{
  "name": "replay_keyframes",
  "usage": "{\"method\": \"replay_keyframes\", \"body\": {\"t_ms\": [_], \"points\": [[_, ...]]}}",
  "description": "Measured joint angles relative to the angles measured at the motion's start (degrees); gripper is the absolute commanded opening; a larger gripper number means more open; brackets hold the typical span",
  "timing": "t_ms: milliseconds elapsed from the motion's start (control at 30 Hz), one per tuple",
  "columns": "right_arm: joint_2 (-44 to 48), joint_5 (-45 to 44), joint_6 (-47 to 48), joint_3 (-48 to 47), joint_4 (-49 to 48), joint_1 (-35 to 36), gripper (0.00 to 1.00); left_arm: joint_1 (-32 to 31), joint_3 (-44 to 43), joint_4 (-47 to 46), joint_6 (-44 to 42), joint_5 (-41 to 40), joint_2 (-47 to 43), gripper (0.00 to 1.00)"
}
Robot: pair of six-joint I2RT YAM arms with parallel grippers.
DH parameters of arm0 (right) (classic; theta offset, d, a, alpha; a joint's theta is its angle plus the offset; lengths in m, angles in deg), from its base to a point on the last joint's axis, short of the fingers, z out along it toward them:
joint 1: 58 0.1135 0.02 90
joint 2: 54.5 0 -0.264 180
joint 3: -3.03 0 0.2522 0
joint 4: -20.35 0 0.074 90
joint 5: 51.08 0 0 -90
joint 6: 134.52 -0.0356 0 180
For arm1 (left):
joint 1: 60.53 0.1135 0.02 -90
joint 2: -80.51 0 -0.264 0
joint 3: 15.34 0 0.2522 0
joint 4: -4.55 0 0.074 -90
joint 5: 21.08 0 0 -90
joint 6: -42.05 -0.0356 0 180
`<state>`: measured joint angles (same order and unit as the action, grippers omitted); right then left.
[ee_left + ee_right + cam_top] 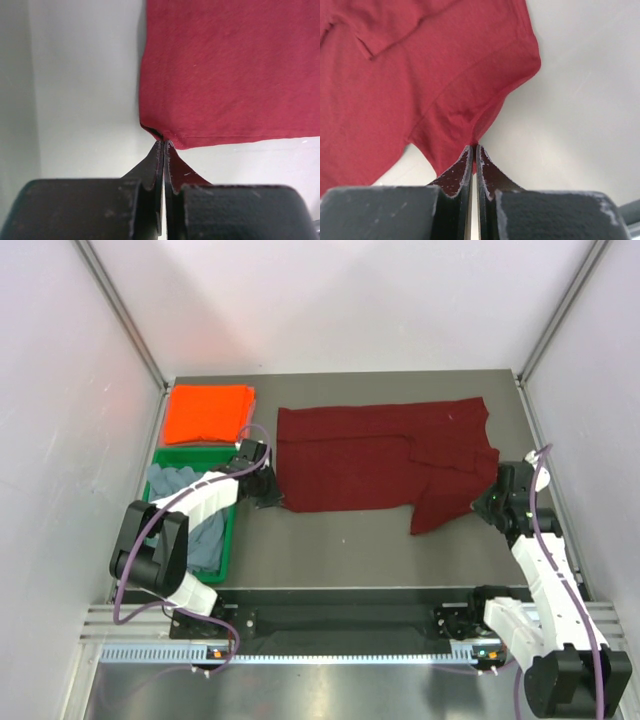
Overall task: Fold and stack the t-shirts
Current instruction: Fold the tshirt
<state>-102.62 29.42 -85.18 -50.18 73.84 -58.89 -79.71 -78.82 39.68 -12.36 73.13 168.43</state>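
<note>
A dark maroon t-shirt lies spread across the table, its right part folded over. My left gripper is shut on the shirt's near left corner, the cloth pinched between the fingertips. At the right, my right gripper is shut on the shirt's near right edge. A bright orange t-shirt lies folded at the back left. A grey-blue t-shirt sits crumpled in the green tray.
The green tray stands at the left edge, under my left arm. White walls and metal posts close in the table on three sides. Bare table shows in front of the maroon shirt.
</note>
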Motion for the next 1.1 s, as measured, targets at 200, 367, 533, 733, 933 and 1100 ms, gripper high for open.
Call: {"method": "replay_keyframes", "body": {"t_ms": [200,367,533,733,933,1100], "points": [[0.28,-0.76,2.43,-1.16,-2.21,0.00,0.00,0.00,-3.21,2.40,0.02,-0.79,0.00,0.00],[-0.92,-1.49,3.72,-2.93,-3.37,0.00,0.00,0.00,-4.00,3.91,0.20,-1.90,0.02,0.00],[-3.65,-2.25,7.28,-6.27,-4.66,-0.02,0.00,0.00,-7.72,6.08,0.28,-2.19,2.05,0.00],[-8.39,-2.14,11.50,-10.29,-7.76,-0.46,0.00,0.00,-13.22,7.32,0.33,-2.62,4.63,0.00],[-13.97,-1.38,16.44,-14.19,-8.81,-1.20,0.00,0.11,-18.62,9.53,0.39,-5.27,7.82,0.00],[-19.93,-2.62,19.61,-21.09,-8.87,-1.53,0.00,1.01,-24.37,10.84,0.35,-6.38,12.35,0.00]]}}
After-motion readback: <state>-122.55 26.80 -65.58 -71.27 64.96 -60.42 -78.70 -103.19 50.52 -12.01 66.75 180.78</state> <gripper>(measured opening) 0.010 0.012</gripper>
